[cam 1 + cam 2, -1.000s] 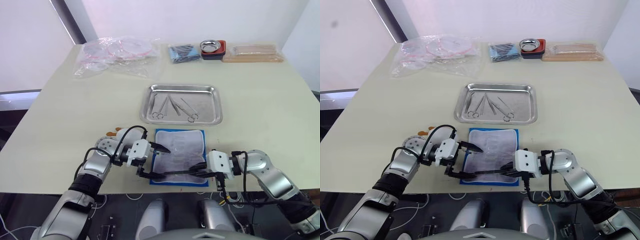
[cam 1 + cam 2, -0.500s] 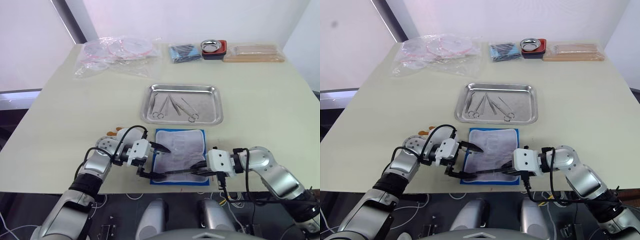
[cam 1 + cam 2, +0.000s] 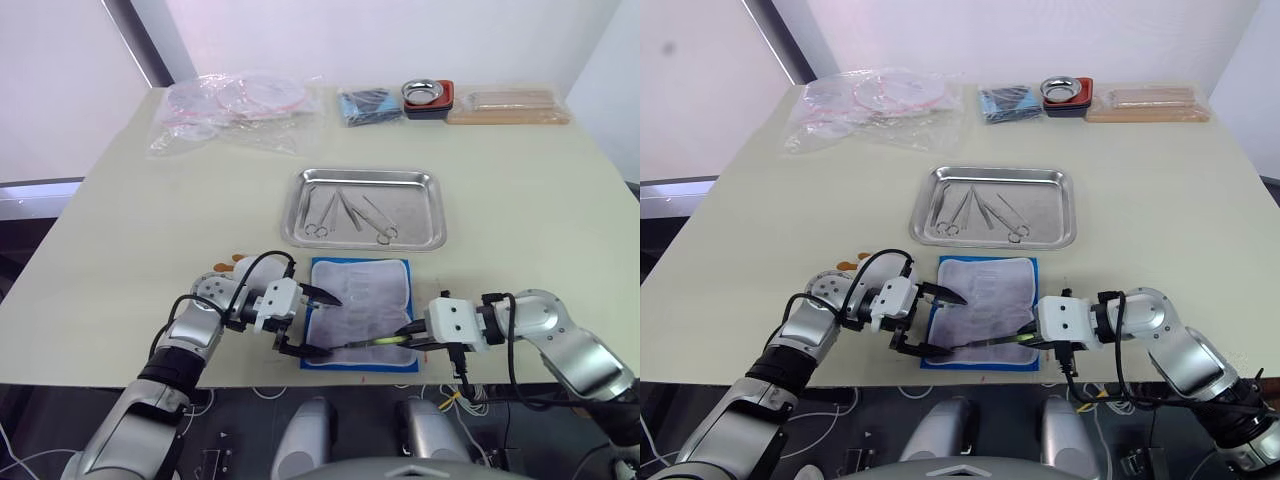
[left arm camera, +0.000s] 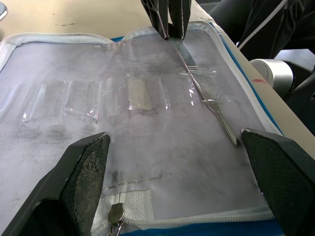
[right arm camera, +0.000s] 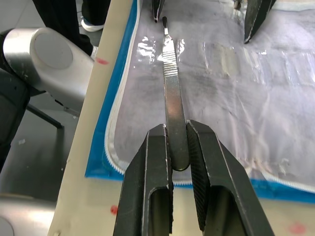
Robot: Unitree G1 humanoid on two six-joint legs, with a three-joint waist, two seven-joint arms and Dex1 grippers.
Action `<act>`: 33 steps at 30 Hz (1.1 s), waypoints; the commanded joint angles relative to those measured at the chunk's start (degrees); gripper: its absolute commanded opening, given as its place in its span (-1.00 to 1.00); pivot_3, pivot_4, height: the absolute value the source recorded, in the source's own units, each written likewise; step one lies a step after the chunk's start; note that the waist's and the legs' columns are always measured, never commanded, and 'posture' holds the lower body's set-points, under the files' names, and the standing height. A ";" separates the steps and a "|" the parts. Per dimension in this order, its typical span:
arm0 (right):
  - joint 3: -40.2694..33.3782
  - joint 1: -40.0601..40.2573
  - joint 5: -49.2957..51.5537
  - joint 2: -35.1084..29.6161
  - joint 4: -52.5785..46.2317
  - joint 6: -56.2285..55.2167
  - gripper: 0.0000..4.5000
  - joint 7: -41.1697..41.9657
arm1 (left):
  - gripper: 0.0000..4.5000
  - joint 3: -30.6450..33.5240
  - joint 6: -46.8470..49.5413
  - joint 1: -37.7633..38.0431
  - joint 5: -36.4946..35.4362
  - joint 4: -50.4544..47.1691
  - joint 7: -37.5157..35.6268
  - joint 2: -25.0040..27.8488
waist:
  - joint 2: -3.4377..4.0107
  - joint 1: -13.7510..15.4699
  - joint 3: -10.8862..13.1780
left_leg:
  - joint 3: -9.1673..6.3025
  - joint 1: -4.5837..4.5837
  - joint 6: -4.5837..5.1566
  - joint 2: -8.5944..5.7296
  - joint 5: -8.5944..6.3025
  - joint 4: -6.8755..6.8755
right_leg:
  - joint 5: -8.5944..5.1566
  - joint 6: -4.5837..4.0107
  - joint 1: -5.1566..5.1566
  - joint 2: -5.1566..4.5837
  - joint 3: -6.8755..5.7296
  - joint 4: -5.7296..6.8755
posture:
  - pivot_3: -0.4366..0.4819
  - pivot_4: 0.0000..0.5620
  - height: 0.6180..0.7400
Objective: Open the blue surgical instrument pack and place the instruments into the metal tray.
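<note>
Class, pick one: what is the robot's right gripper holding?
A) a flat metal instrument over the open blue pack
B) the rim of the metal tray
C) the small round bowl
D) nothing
A: the right gripper is shut on a slim flat instrument above the blue surgical instrument pack.

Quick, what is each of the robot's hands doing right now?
Left gripper: open, fingers spread over the open pack, holding nothing.
Right gripper: shut on a flat metal instrument that lies over the pack's lining.

Our right gripper pinches a slim instrument over the opened blue pack; left gripper spread wide.
</note>
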 commanded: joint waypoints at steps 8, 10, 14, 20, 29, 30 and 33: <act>-5.90 1.87 1.96 -3.84 -5.21 1.12 -0.99 -0.19 | 1.00 -2.94 0.77 1.99 5.76 5.25 0.71 0.47 | -0.01 0.09 0.00 | 0.00 -0.03 0.00 0.00 0.00 0.05 | 0.00 0.00 0.00 0.00 0.00 0.00 | -0.05 -0.47 1.00; -6.55 2.25 2.13 -4.56 -5.35 1.07 -0.99 -0.10 | 1.00 -2.99 0.73 1.92 5.78 5.36 0.70 0.38 | 0.00 0.09 0.00 | 0.00 -0.04 0.00 0.00 0.00 0.08 | 0.00 0.00 0.01 -0.01 0.00 0.00 | -0.05 -0.47 1.00; -7.99 3.20 2.64 -6.11 -5.34 0.59 -0.99 0.17 | 1.00 -3.05 0.56 1.70 5.89 5.73 0.76 0.20 | 0.00 0.09 0.00 | 0.00 -0.04 0.00 0.01 0.00 0.13 | 0.00 0.00 0.03 -0.02 0.01 0.00 | -0.05 -0.47 1.00; -12.62 5.58 4.26 -9.43 -4.05 -1.23 -0.99 1.60 | 1.00 -3.06 0.30 1.45 5.94 6.14 0.79 0.08 | 0.01 0.15 0.00 | 0.01 -0.05 0.00 0.00 0.00 0.18 | 0.00 0.00 0.09 -0.08 0.01 0.00 | -0.05 -0.47 1.00; -20.58 9.40 8.99 -13.50 -2.74 -3.27 -0.99 5.39 | 1.00 -3.09 0.09 1.11 5.95 6.74 0.78 -0.06 | 0.05 0.17 -0.03 | 0.00 0.01 0.00 0.00 0.00 0.19 | 0.00 0.00 0.17 -0.10 -0.01 0.00 | -0.05 -0.47 1.00; -21.69 9.93 9.66 -13.83 -2.70 -2.83 -0.99 5.54 | 1.00 -3.07 0.03 1.04 5.95 6.83 0.83 -0.12 | 0.05 0.18 -0.03 | 0.00 0.02 0.00 0.00 0.00 0.19 | 0.00 0.00 0.18 -0.09 -0.01 0.00 | -0.05 -0.47 1.00; -23.66 10.05 12.04 -12.71 -2.53 0.67 -0.99 3.69 | 1.00 -3.13 -0.21 0.86 6.01 7.27 0.85 -0.21 | 0.06 0.20 -0.03 | 0.01 0.01 0.00 0.00 0.00 0.19 | 0.00 0.00 0.19 -0.10 0.00 0.00 | -0.05 -0.47 1.00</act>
